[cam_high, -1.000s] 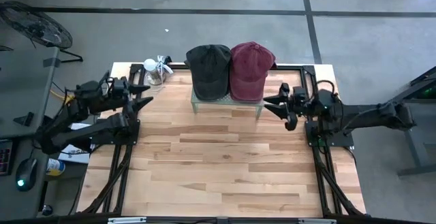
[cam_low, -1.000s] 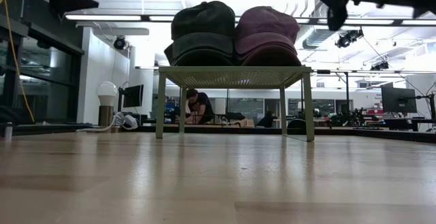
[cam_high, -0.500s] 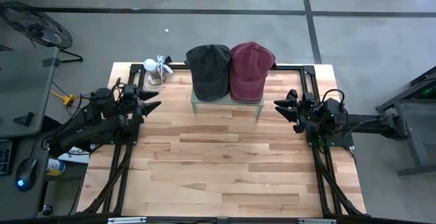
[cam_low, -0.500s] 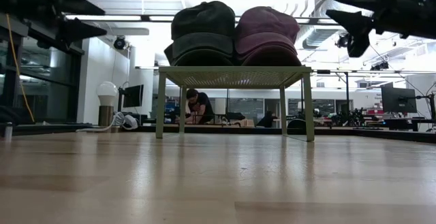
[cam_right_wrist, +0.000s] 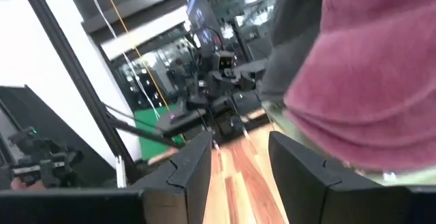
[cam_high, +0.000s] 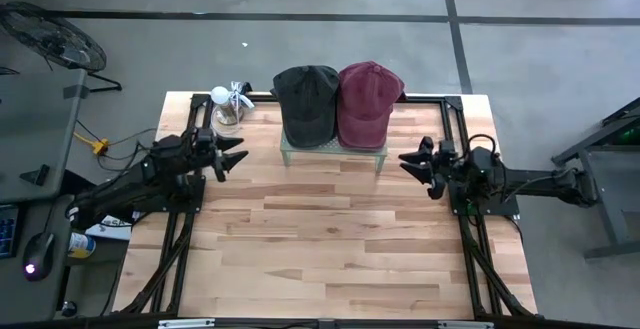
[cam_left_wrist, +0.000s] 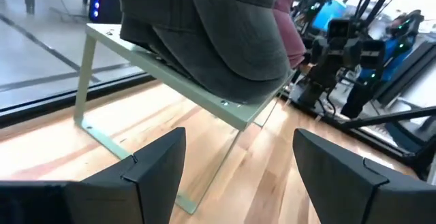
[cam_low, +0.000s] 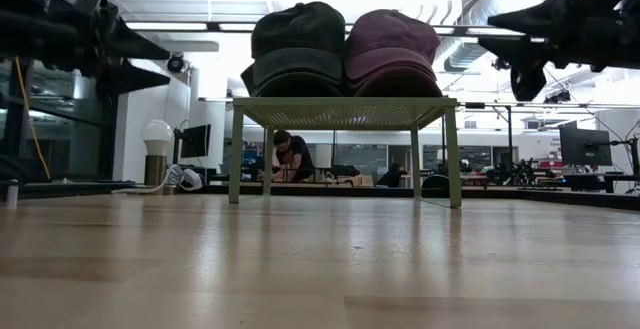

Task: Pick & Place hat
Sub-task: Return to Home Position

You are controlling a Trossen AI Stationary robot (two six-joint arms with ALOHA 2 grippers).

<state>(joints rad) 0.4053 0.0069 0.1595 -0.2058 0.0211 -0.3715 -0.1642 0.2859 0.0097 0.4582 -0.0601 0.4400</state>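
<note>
Caps (cam_high: pixel 306 104) look soft and light; pinch the stiffer brim. Left hand (cam_high: pixel 236 155) and right hand (cam_high: pixel 412 164) hang spread, empty, flanking the shelf (cam_high: pixel 331 150).

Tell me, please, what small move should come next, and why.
Probably bring both arms in toward the caps. The black caps and dark red caps sit stacked on the shelf, and the left gripper and right gripper hang open and empty either side of it.

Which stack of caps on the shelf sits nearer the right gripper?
The dark red stack, at the end of the shelf toward the open right gripper; the black stack beside it lies toward the left gripper.
</note>
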